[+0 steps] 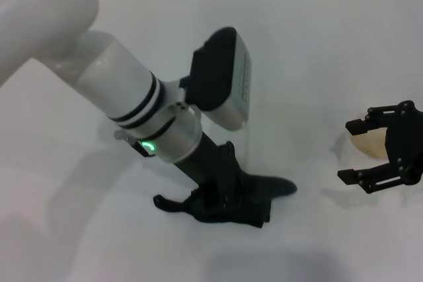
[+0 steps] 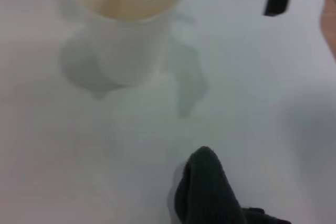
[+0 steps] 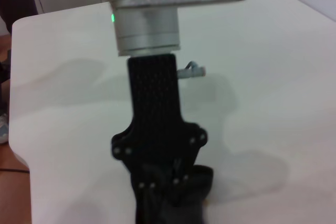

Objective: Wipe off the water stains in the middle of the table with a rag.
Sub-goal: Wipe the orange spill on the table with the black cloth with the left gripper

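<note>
The left gripper presses the rag onto the table, clamping it; the right gripper stands spread above the cup right of the rag.

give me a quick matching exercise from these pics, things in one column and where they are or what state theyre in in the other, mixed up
Things:
1. rag
2. left gripper
3. right gripper
4. cup

Places or states:
A. at the right side of the table, jaws open above the cup
B. whitish, standing upright on the table
C. dark cloth lying crumpled on the table under a gripper
D. pointing down at mid-table, pressed onto the cloth

Pairs: 1-C, 2-D, 3-A, 4-B
</note>
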Available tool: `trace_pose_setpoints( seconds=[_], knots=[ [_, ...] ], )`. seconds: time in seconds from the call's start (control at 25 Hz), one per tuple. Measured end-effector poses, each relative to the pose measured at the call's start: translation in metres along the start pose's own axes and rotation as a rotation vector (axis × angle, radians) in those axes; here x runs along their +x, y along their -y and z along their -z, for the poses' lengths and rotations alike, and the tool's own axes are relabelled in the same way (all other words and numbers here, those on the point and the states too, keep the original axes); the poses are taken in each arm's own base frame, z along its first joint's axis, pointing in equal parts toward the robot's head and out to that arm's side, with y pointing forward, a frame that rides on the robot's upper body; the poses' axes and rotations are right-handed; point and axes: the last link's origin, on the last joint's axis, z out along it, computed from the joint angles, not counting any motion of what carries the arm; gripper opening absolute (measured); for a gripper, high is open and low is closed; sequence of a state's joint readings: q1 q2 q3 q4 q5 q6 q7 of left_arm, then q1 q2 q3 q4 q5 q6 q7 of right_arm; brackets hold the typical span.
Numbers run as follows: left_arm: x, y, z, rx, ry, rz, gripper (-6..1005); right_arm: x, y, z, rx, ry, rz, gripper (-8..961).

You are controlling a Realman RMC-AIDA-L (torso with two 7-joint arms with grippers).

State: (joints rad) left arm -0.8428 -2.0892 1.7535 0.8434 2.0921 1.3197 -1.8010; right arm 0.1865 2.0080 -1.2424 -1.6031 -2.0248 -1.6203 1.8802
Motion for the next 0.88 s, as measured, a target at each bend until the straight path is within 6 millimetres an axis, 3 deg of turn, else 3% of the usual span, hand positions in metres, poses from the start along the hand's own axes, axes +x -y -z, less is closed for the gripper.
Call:
trace_pose_setpoints(
  seconds=[0.36,0.88],
  knots=[
    [0.006,-0.010,-0.009,-0.044,0.007,-0.036,90,-0.001,-0.001,0.001,0.001,0.003,0.002,844],
    [-0.020,0.025,0.016,0.147,0.041,0.050,89,-0.001,-0.002,0.000,-0.003,0.008,-0.001,843]
  ],
)
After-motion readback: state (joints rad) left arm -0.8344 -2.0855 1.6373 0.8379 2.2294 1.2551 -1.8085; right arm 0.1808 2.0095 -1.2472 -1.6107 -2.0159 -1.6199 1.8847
